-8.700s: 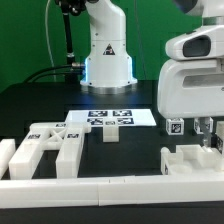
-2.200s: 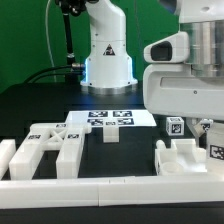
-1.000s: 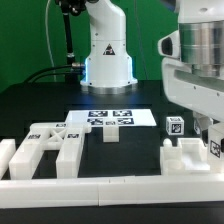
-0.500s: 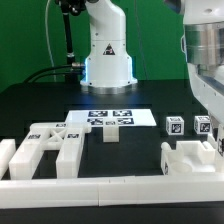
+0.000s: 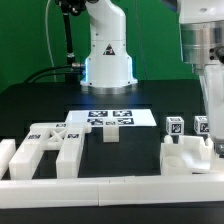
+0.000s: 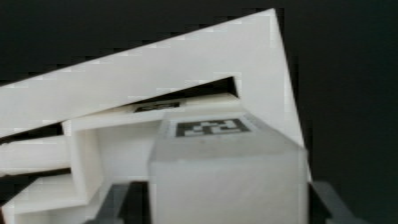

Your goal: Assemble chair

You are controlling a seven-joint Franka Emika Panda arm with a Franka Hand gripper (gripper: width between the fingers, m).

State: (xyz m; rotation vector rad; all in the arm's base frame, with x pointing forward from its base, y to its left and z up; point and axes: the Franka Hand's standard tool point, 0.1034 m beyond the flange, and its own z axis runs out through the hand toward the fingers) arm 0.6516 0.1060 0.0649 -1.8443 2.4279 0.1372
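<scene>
And the gripper (image 6: 215,206) sits over the tagged leg (image 6: 217,150) at the exterior view's lower right, fingers (image 6: 118,203) flanking both sides, clamped on it, so what comes next is letting it go at the frame part (image 5: 188,156).

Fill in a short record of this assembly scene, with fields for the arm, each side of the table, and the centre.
arm: gripper has a finger either side of the tagged block; grip closed on it
left side: slab-and-frame parts, at the exterior view's left
right side: frame part, with a tagged cube beyond it
centre: marker board, with a small block in front of it
</scene>
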